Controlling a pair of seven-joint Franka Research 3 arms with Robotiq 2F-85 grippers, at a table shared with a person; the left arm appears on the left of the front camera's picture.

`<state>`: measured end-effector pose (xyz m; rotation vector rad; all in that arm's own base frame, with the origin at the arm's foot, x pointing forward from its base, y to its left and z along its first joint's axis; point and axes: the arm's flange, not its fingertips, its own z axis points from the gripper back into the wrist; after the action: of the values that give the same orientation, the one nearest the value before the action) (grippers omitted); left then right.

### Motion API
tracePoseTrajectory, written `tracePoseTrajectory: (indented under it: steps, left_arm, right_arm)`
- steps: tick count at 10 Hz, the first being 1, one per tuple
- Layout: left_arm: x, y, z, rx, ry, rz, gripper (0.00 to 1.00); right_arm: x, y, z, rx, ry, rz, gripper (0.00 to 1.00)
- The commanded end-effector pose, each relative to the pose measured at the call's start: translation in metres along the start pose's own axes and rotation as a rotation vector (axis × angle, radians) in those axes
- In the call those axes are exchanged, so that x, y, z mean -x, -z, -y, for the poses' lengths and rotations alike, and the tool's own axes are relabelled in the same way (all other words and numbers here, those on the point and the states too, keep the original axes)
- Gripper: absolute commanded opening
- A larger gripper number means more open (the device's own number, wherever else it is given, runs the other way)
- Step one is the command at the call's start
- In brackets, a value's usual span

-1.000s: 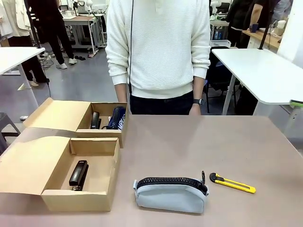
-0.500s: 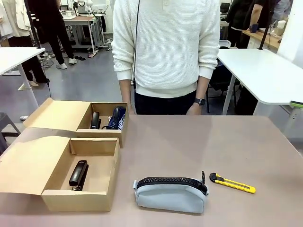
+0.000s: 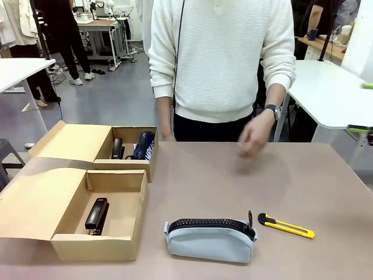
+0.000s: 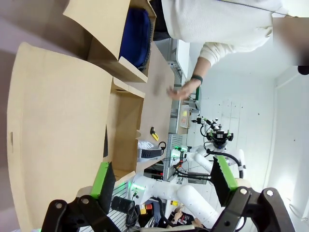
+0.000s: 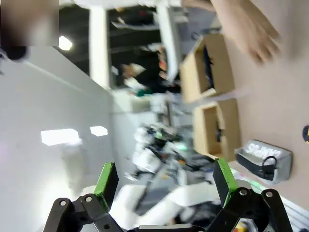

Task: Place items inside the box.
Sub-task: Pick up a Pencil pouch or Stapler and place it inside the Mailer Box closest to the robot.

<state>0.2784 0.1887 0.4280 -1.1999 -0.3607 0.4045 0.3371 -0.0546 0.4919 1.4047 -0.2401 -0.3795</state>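
Note:
A black stapler (image 3: 96, 214) lies in the near cardboard box (image 3: 98, 248). The far box (image 3: 131, 165) holds a navy "CAMPUS" pouch (image 3: 144, 146) and a black stapler (image 3: 117, 148). The pale grey pouch (image 3: 211, 239) with its black zipper lies on the table, the yellow utility knife (image 3: 285, 226) to its right. My left gripper (image 4: 163, 176) is open and empty, off to the side of the boxes; the navy pouch (image 4: 136, 36) shows in its view. My right gripper (image 5: 165, 178) is open and empty too, far from the grey pouch (image 5: 263, 157).
A person in a white sweater stands at the far edge, one hand (image 3: 253, 138) out over the brown table (image 3: 315, 181). Both boxes have their lids (image 3: 35, 201) folded open to the left. White tables stand behind on both sides.
The person has stepped to the picture's right and brought a hand forward over the table. The pouch, knife and boxes have not moved.

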Motion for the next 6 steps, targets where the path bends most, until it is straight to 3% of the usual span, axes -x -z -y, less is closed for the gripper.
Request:
tracePoseTrajectory:
  steps: [1,2,3,4,6]
  left_arm:
    - [0.002,0.0,-0.001,0.017,0.018,-0.002,1.0]
    - [0.002,0.0,-0.001,0.017,0.018,-0.002,1.0]
    - [0.002,0.0,-0.001,0.017,0.018,-0.002,1.0]
    - [0.002,0.0,-0.001,0.017,0.018,-0.002,1.0]
    - [0.002,0.0,-0.001,0.017,0.018,-0.002,1.0]
  right_arm:
    - [-0.018,0.007,-0.034,0.049,-0.19,0.023,1.0]
    - [-0.026,-0.057,-0.019,-0.218,-0.165,0.044,1.0]
    - [-0.02,-0.113,0.007,-0.346,-0.126,0.092,1.0]
    - [0.004,-0.156,0.039,-0.366,-0.124,0.209,1.0]
    - [0.034,-0.188,0.087,-0.364,-0.18,0.302,1.0]
